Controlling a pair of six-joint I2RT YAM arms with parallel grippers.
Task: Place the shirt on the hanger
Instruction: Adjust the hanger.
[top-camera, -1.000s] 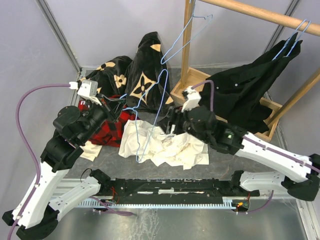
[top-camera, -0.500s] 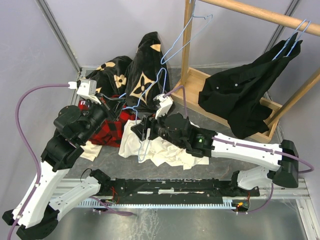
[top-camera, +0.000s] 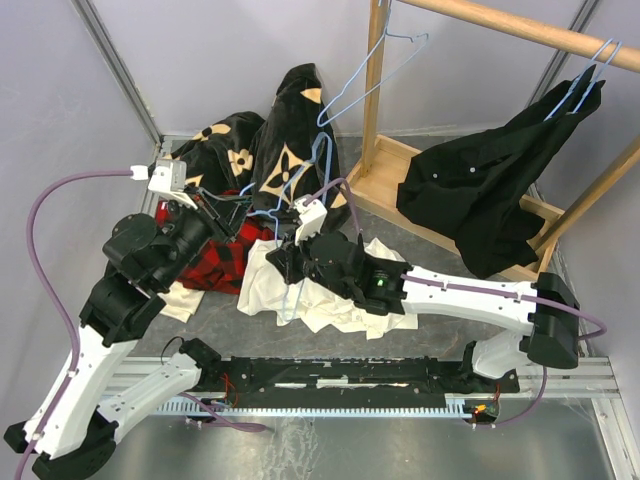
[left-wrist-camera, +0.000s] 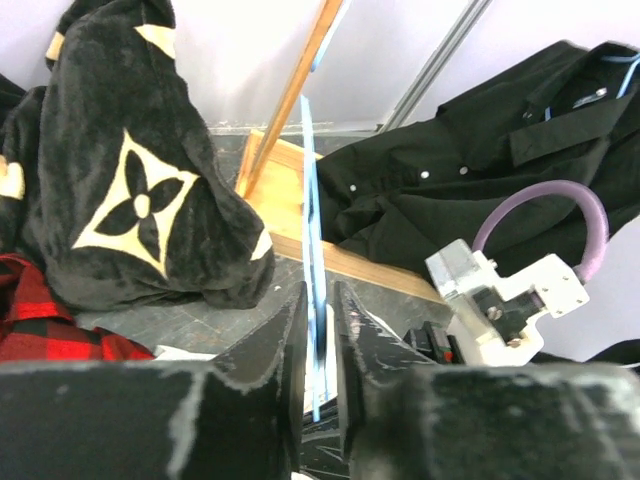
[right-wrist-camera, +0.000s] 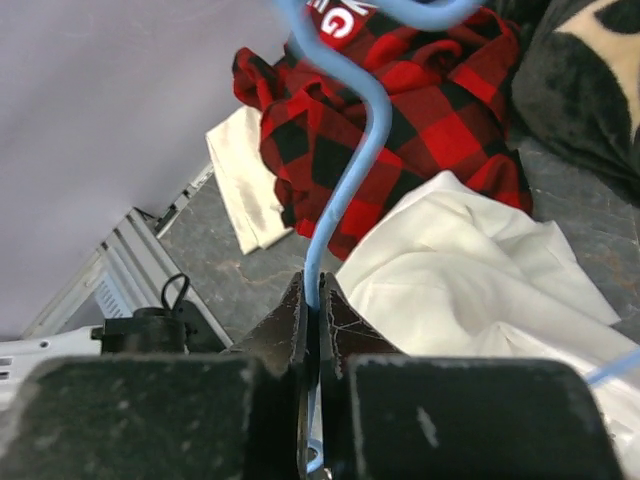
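The right gripper (right-wrist-camera: 318, 290) pinches the thin light-blue wire hanger (right-wrist-camera: 340, 190) above the crumpled white cotton shirt (right-wrist-camera: 470, 260), but whether the left gripper (left-wrist-camera: 318, 300) is clamping the wire cannot be told.

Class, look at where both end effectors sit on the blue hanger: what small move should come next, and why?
Probably ease the left end effector off the hanger. The right end effector is shut on the same wire, so the hanger looks supported, while the white shirt lies crumpled below, ungripped. Freed, it could then go for the shirt.
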